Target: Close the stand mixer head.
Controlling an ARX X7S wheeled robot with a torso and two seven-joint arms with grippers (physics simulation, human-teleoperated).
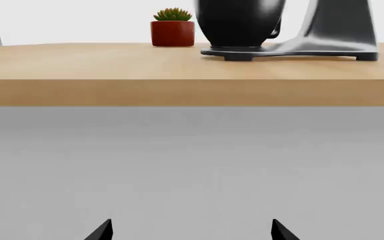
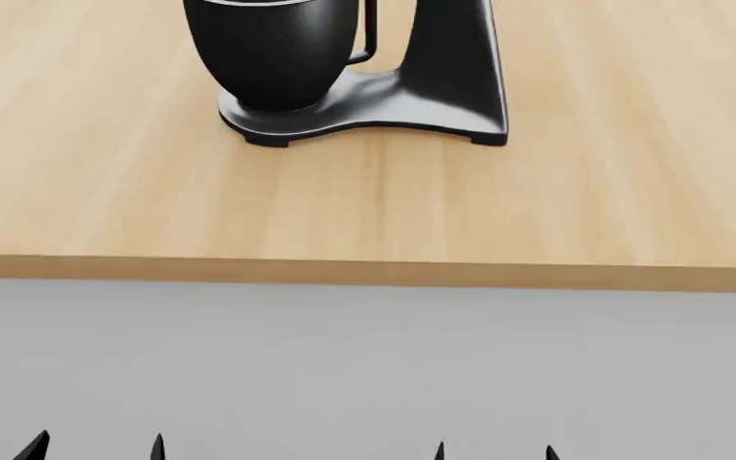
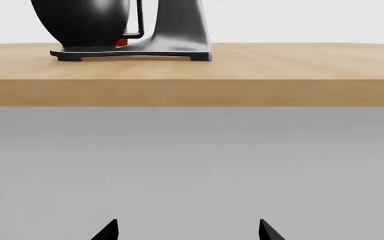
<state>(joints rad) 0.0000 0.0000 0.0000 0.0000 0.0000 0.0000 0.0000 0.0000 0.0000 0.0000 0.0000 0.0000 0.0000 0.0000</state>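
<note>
The cream-white stand mixer head is out of view in every frame. Only the mixer's lower part shows: the black handled bowl (image 2: 272, 53) and the black base column (image 2: 451, 57) stand on the wooden counter (image 2: 368, 201). They also show in the left wrist view (image 1: 242, 22) and in the right wrist view (image 3: 85, 20). My left gripper (image 2: 96, 448) is open and empty, low in front of the counter. My right gripper (image 2: 494, 452) is open and empty, also below the counter edge. Only the fingertips (image 1: 102, 231) (image 3: 108, 231) show.
A small green plant in a red pot (image 1: 172, 27) stands on the counter behind the mixer bowl. The counter's front edge (image 2: 368, 270) runs across the view, with grey floor (image 2: 368, 364) below it.
</note>
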